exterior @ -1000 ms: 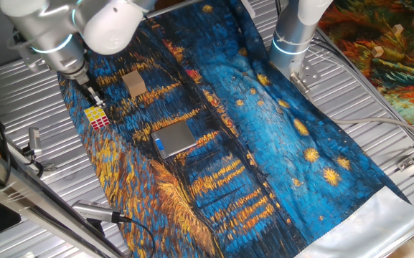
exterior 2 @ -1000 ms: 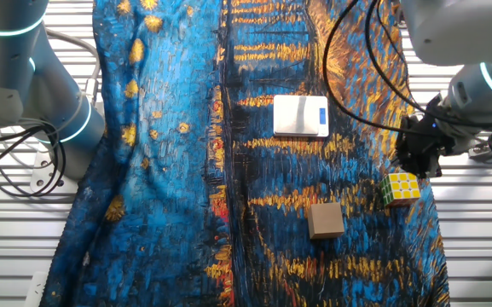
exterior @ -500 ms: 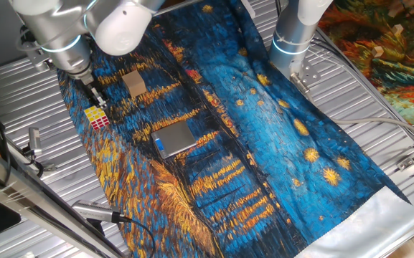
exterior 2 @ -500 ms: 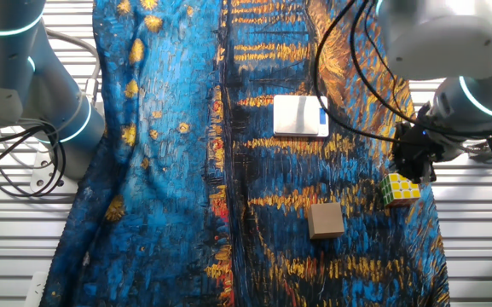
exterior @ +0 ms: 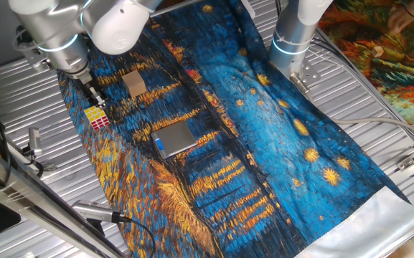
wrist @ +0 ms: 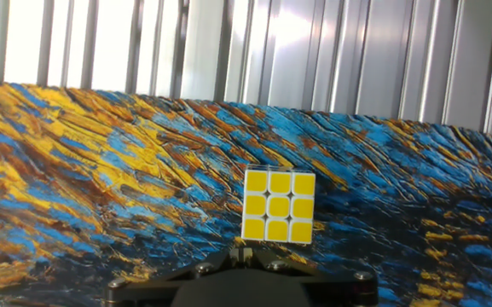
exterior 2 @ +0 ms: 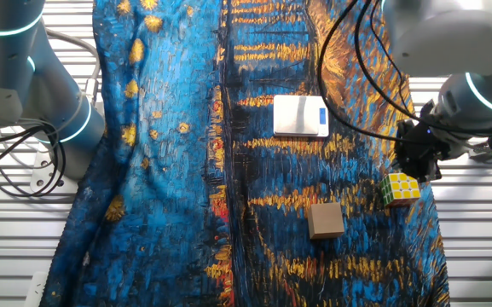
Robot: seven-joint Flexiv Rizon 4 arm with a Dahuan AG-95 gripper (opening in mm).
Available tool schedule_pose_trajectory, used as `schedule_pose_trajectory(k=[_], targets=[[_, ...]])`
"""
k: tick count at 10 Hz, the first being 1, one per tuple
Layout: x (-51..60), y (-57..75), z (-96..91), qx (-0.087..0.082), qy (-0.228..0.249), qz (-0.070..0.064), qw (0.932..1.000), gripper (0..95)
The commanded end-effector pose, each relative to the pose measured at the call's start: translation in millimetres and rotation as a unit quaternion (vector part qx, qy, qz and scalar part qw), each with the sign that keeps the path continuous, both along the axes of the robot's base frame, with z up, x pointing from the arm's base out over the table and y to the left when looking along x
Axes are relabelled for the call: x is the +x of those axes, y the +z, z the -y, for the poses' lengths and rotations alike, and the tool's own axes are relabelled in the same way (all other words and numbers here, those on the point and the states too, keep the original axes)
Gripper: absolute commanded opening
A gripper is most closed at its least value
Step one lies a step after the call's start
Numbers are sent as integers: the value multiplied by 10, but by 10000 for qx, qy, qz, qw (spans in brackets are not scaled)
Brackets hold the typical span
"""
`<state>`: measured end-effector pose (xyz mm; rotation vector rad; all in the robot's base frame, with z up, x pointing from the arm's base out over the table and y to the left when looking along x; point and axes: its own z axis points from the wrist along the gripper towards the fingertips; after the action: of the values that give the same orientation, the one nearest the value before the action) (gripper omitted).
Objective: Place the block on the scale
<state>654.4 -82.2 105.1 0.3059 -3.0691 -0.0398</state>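
Note:
The block (exterior: pixel 97 117) is a small puzzle cube lying on the painted cloth near its edge. Its top face of yellow stickers fills the middle of the hand view (wrist: pixel 279 205), and in the other fixed view the block (exterior 2: pixel 401 188) shows yellow and white. My gripper (exterior: pixel 99 102) hangs just beside and above it, fingers shut together on nothing; it shows dark in the other fixed view (exterior 2: pixel 416 169) and at the bottom of the hand view (wrist: pixel 240 253). The scale (exterior: pixel 175 138) (exterior 2: pixel 300 115), silver with a blue display, lies flat mid-cloth, apart from the block.
A plain tan wooden block (exterior: pixel 135 84) (exterior 2: pixel 325 220) stands on the cloth between the cube and the scale. Ribbed metal table (exterior: pixel 20 107) runs along the cloth's edge close to the cube. A second arm's base (exterior: pixel 293 36) stands at the far side.
The arm shifted slightly and came back to nearly the same spot over the cube. The cube, wooden block and scale have not moved.

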Motion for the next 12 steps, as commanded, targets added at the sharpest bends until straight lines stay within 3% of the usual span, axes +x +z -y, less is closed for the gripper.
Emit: schedule_pose_trajectory(k=[1,2,4,6,11,12], targets=[[46,-9,3,-41,-51,1,10000,0],[90,-29,5,-51,-58,1,10000,0],[282,-227,20,4,-105,115,9999,0],[354,-311,20,15,-105,158,9998,0],[238,-148,260,12,129,-11,9999,0],[223,-170,278,12,76,20,10000,0]])
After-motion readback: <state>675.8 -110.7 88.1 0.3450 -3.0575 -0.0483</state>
